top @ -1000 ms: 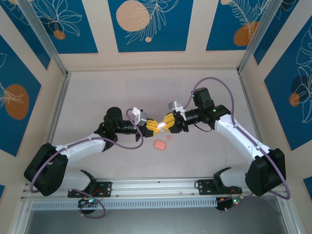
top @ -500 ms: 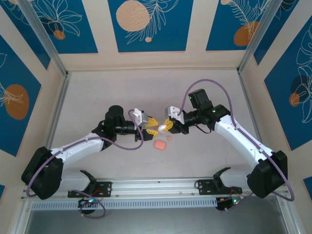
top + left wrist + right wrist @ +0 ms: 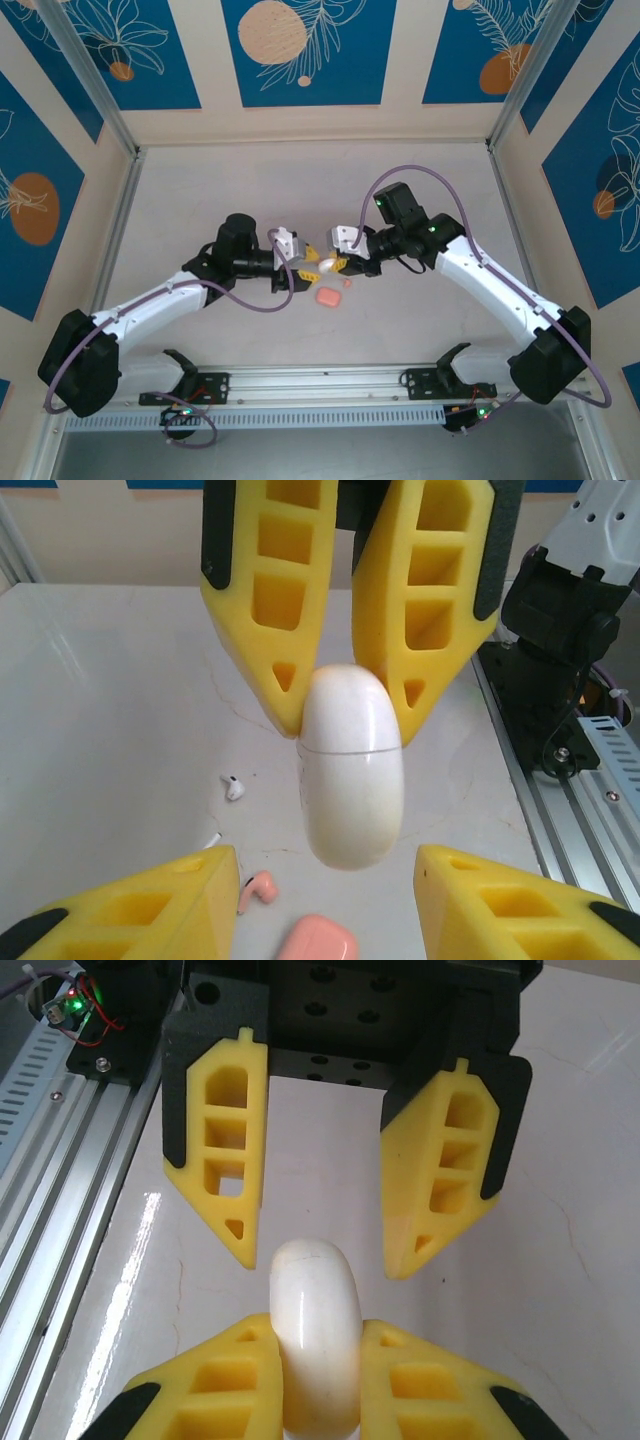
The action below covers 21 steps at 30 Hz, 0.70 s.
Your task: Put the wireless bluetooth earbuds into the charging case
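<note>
My right gripper [image 3: 318, 1360] is shut on a white rounded case [image 3: 316, 1340], held above the table at mid-table [image 3: 327, 262]. My left gripper [image 3: 326, 880] faces it with its jaws open, one finger on each side of the white case's free end [image 3: 351, 770] and clear of it. On the table below lie the salmon-pink charging case [image 3: 318, 940], also seen from above [image 3: 327, 297], and one pink earbud [image 3: 258, 889] just beside it [image 3: 347, 282].
A white earbud [image 3: 233, 787] and a white stem [image 3: 210, 840] lie on the table past the pink pieces. The aluminium rail [image 3: 320, 378] runs along the near edge, with the arm bases on it. Patterned walls close the table on three sides.
The left gripper has opened and let go of the white case. The right gripper has shut on it. The left wrist has shifted slightly left.
</note>
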{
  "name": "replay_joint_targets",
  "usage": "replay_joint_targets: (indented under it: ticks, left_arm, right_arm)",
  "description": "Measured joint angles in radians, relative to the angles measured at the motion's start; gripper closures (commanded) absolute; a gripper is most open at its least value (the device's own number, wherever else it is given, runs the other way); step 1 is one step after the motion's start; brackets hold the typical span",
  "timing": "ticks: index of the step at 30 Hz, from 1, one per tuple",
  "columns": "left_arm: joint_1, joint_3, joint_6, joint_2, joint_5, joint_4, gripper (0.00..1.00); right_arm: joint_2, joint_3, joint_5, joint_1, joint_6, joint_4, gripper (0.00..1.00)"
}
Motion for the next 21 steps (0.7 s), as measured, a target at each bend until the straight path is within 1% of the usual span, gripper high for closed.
replay_joint_targets:
  ticks: [8, 19, 21]
  left_arm:
    - [-0.003, 0.000, -0.001, 0.016, 0.000, 0.002, 0.52]
    - [-0.005, 0.000, -0.008, 0.026, 0.000, 0.016, 0.54]
    - [-0.006, 0.000, -0.008, 0.026, 0.000, 0.018, 0.56]
  right_arm:
    - [0.032, 0.002, -0.009, 0.014, 0.000, 0.015, 0.85]
    - [0.036, 0.002, -0.033, 0.021, 0.001, 0.042, 0.85]
    - [0.040, 0.002, -0.035, 0.021, 0.001, 0.046, 0.85]
